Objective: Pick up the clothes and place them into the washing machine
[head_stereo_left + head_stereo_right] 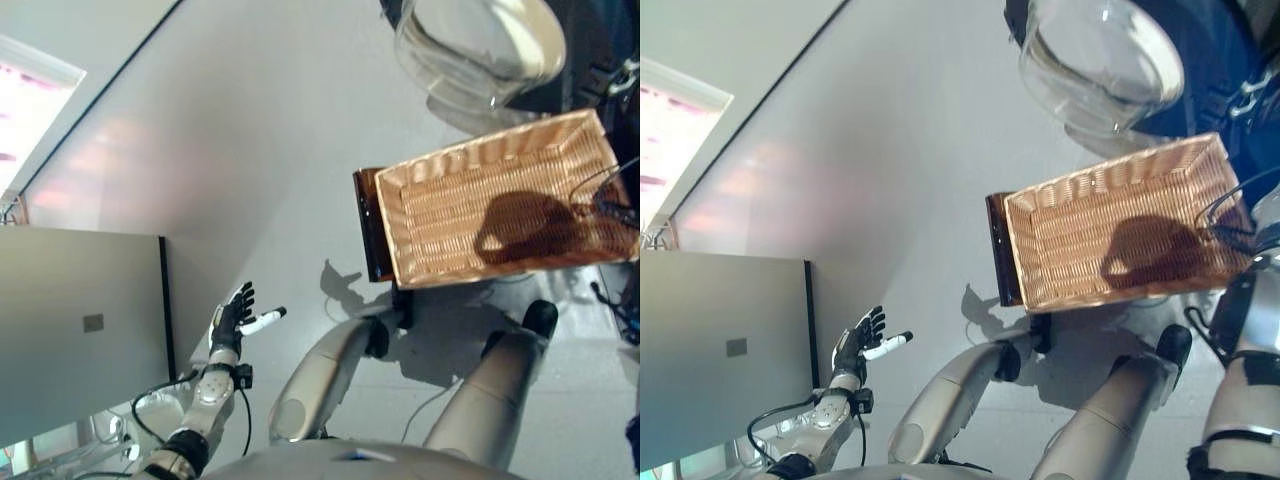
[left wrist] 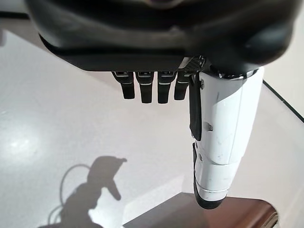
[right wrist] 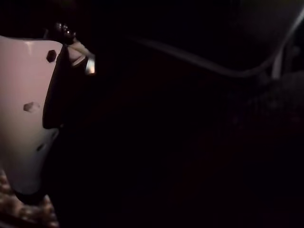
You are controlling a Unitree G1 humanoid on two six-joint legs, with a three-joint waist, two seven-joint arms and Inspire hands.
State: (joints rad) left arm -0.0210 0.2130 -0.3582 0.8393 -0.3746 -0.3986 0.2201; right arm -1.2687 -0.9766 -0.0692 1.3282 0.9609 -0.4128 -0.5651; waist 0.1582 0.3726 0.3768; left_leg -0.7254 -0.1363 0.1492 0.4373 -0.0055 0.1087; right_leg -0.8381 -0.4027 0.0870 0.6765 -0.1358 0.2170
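Note:
The wicker basket (image 1: 450,215) sits on a dark brown stool (image 1: 368,225); it holds nothing, only a shadow falls inside. Above it hangs the washing machine's round glass door (image 1: 480,45), swung open. A dark blue mass (image 1: 1225,70) lies behind the door; I cannot tell if it is cloth or the machine. My left hand (image 1: 232,318) hovers over the floor at the lower left, fingers (image 2: 152,88) straight, holding nothing. My right forearm (image 1: 1250,340) rises along the right edge. My right hand shows only in its wrist view, as a white thumb (image 3: 28,109) against darkness.
A large grey cabinet (image 1: 80,320) stands at the left, close to my left hand. Grey floor (image 1: 250,150) stretches between the cabinet and the basket. A strip of wicker (image 3: 19,216) shows beside the right thumb.

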